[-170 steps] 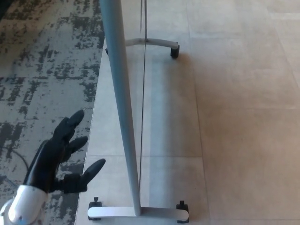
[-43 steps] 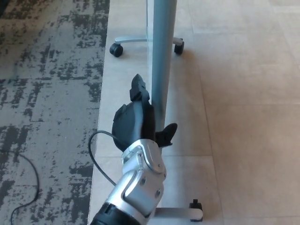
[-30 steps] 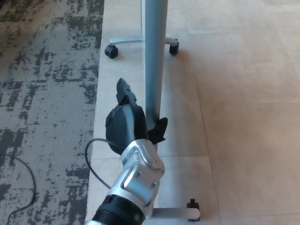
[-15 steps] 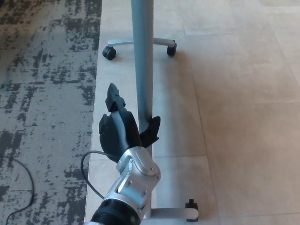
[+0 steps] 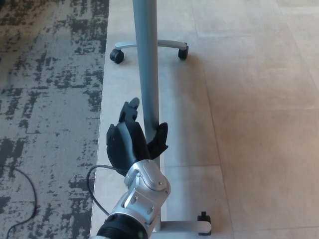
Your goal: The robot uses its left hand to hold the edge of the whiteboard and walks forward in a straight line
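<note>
Grey whiteboard edge (image 5: pixel 146 59), black left hand (image 5: pixel 130 142), mottled grey carpet (image 5: pixel 50 99), beige tiles (image 5: pixel 249 99).

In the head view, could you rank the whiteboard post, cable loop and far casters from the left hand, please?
1. Grey metal whiteboard post: in left hand.
2. Thin black cable loop: lower left.
3. Two black casters: top, too close to split.

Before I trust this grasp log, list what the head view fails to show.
- Left hand grip on the whiteboard edge: head view, the hand's own back hides the contact.
- Whiteboard's upper part: cut off by the top edge.
- Near base: its left end hidden behind the forearm.
- Right hand: outside the frame.
</note>
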Motion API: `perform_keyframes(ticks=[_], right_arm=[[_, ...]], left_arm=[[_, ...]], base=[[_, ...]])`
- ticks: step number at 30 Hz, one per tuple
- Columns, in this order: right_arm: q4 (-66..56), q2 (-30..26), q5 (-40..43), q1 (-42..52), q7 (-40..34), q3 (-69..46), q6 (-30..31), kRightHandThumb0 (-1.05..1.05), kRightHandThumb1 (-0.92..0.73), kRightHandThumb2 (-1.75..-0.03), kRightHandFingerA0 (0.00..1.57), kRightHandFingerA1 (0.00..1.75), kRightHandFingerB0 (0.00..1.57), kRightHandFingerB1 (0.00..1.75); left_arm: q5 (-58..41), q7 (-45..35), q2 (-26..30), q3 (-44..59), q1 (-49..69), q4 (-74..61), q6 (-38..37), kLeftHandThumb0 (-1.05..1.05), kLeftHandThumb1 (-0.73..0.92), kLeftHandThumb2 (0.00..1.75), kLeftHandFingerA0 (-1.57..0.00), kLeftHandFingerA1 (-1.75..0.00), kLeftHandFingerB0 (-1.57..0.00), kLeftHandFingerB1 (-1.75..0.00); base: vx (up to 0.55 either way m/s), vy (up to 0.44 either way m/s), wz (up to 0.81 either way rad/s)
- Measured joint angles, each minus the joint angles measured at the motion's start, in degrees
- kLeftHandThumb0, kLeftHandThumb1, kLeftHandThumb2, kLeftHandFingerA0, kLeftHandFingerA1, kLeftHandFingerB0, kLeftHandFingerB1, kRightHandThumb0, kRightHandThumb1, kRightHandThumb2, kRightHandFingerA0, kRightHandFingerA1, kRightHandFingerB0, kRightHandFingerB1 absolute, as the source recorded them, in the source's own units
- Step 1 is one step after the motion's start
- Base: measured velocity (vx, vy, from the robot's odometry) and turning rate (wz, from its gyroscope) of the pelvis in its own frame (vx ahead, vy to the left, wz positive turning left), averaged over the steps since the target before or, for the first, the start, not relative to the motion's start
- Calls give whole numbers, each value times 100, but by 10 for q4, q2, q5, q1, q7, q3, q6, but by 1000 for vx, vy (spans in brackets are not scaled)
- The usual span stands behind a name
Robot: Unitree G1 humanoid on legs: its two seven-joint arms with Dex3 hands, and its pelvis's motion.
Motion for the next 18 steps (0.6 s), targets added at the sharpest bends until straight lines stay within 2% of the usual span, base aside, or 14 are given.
perform_keyframes(ticks=[1,2,4,9,10,11,12,13,16,17,18], right_arm=[[0,0,-1,0,0,0,0,-44,-55,-56,43,50,61,41],[0,0,-1,0,0,0,0,-44,-55,-56,43,50,61,41],[1,0,-2,-1,0,0,0,-44,-56,-57,43,50,60,41],[10,0,-2,-6,0,-1,0,-47,-62,-59,41,50,61,41],[11,0,-2,-7,0,-1,0,-45,-62,-59,39,50,59,41],[11,0,-2,-8,0,-1,0,-45,-63,-59,41,49,61,41],[11,0,-2,-8,0,-1,0,-45,-63,-59,41,49,61,41],[10,0,-2,-9,0,-2,0,-45,-64,-59,41,48,60,41],[10,2,-2,-10,1,-1,0,-45,-64,-59,41,48,60,41],[10,2,-2,-10,1,-1,0,-44,-65,-60,39,50,60,41],[10,2,-2,-9,1,-1,0,-44,-66,-60,40,50,61,42]], left_arm=[[-1,0,0,-1,0,0,-2,-3,63,57,-76,-60,-79,-58],[-2,0,0,-1,-1,1,-4,-3,63,57,-76,-60,-79,-58],[-4,0,1,-1,-1,1,-6,-7,65,59,-89,-79,-87,-64],[-7,-1,1,-5,-2,3,-11,-6,68,64,-87,-89,-89,-65],[-7,-1,1,-6,-2,4,-11,-8,68,67,-87,-111,-93,-70],[-8,-2,1,-7,-2,7,-11,-4,58,82,-95,-155,-85,-137],[-10,-4,1,-8,-2,10,-10,-4,58,82,-95,-155,-85,-137],[-11,-4,1,-8,-2,10,-11,-1,48,102,-117,-132,-107,-126],[-13,-3,2,-5,-3,10,-18,-1,48,102,-117,-132,-107,-126],[-14,-2,2,-4,-3,10,-19,-8,51,102,-118,-138,-108,-131],[-14,1,3,-2,-4,10,-21,-5,59,92,-86,-175,-75,-171]], base=[[0,0,0],[0,0,0],[0,0,0],[1,-1,2],[0,0,0],[17,4,6],[38,-6,7],[24,0,-19],[-4,-23,2],[-10,-105,13],[10,-131,19]])
